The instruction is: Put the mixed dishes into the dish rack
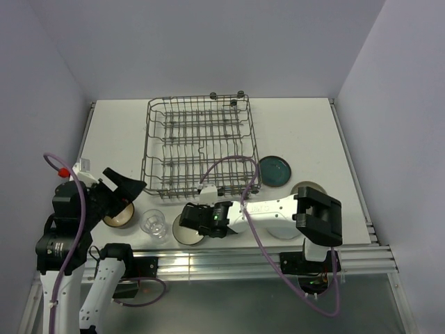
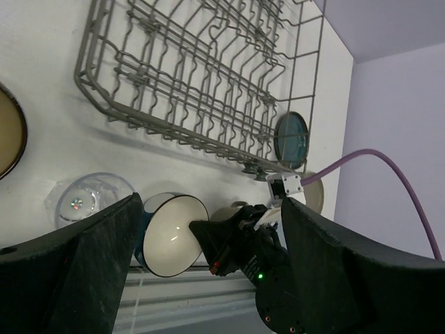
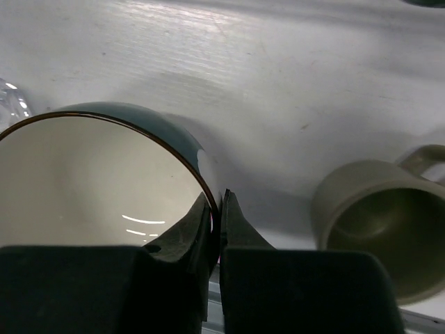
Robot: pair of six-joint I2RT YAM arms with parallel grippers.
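While right tool point(image 3: 217, 202) clamps teal bowl point(image 3: 90, 181) rim | left tool point(image 2: 208, 205) apart

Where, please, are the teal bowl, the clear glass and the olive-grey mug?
teal bowl point(image 3: 90, 184): right wrist view, on its cream inside.
clear glass point(image 1: 153, 223): top external view, on its middle.
olive-grey mug point(image 3: 379, 224): right wrist view, on its inner wall.

White table point(image 1: 313, 132), dish rack point(image 1: 199, 146), teal plate point(image 1: 275, 170), clear glass point(image 1: 153, 223), teal bowl point(image 1: 185, 235), brown bowl point(image 1: 119, 218), olive mug point(image 3: 379, 226)
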